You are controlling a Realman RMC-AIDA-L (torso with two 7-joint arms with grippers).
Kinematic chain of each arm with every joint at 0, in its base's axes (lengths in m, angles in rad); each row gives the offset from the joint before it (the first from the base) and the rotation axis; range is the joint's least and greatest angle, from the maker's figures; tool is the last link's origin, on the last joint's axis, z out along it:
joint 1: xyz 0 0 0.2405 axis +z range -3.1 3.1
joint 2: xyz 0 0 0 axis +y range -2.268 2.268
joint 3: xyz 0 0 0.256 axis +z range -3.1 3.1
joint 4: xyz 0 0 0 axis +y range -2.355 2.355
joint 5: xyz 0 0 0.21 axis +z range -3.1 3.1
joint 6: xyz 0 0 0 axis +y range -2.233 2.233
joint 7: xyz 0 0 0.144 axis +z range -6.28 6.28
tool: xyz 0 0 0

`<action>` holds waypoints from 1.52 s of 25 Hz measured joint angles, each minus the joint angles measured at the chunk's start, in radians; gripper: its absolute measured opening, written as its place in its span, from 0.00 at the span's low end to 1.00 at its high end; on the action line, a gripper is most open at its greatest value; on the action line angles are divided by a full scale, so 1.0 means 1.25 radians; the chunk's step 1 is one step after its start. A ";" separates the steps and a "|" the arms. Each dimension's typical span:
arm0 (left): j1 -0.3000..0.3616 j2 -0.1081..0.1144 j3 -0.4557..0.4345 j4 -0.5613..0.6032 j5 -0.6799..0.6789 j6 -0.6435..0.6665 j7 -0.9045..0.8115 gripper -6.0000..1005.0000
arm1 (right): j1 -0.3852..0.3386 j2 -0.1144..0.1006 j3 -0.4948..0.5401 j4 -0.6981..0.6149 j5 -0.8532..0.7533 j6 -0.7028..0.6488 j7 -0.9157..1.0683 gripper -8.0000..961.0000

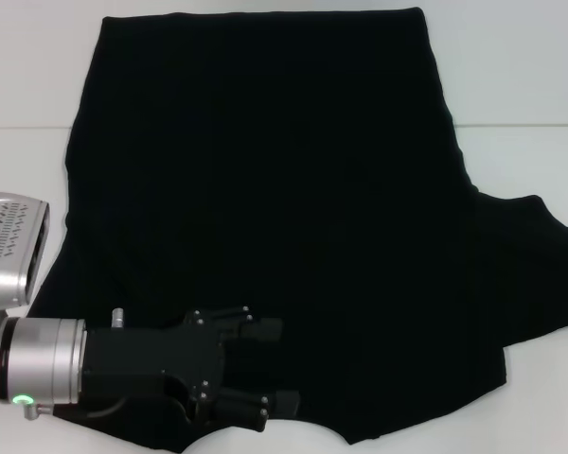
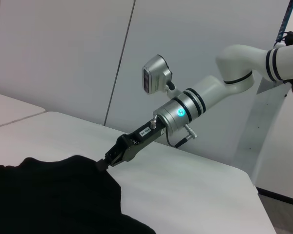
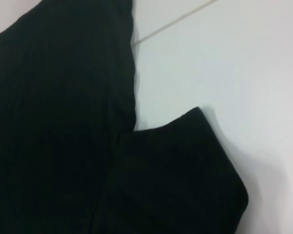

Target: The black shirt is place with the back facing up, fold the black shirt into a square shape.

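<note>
The black shirt (image 1: 284,208) lies spread flat on the white table (image 1: 521,76), plain side up, with no lettering showing. One sleeve sticks out at the right (image 1: 540,265). My left gripper (image 1: 279,367) hovers over the shirt's near left part with its fingers apart and empty. My right gripper is outside the head view. The left wrist view shows it (image 2: 103,165) low at the shirt's (image 2: 49,200) sleeve edge, its fingers closed on the cloth. The right wrist view shows the shirt's body and sleeve (image 3: 176,175).
A seam runs across the table (image 1: 511,127) behind the shirt. Bare table lies right of the shirt body (image 3: 224,63) and along the near right edge (image 1: 549,397). A grey wall (image 2: 63,53) stands behind the table.
</note>
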State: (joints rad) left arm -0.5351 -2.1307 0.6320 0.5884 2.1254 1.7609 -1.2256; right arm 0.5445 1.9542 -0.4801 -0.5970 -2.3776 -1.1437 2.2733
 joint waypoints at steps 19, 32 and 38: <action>-0.004 0.001 0.000 -0.001 0.001 0.000 0.000 0.93 | 0.045 0.000 0.003 0.007 -0.003 0.050 -0.045 0.01; -0.003 0.000 0.000 -0.003 -0.006 -0.006 0.000 0.93 | 0.068 -0.001 -0.010 0.010 -0.007 0.034 -0.049 0.01; -0.003 0.000 0.000 -0.003 -0.007 -0.006 0.000 0.93 | 0.069 -0.002 -0.006 0.008 0.003 -0.039 -0.056 0.01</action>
State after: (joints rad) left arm -0.5389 -2.1308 0.6320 0.5844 2.1170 1.7532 -1.2257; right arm 0.6311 1.9517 -0.4875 -0.5866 -2.3741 -1.1925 2.2034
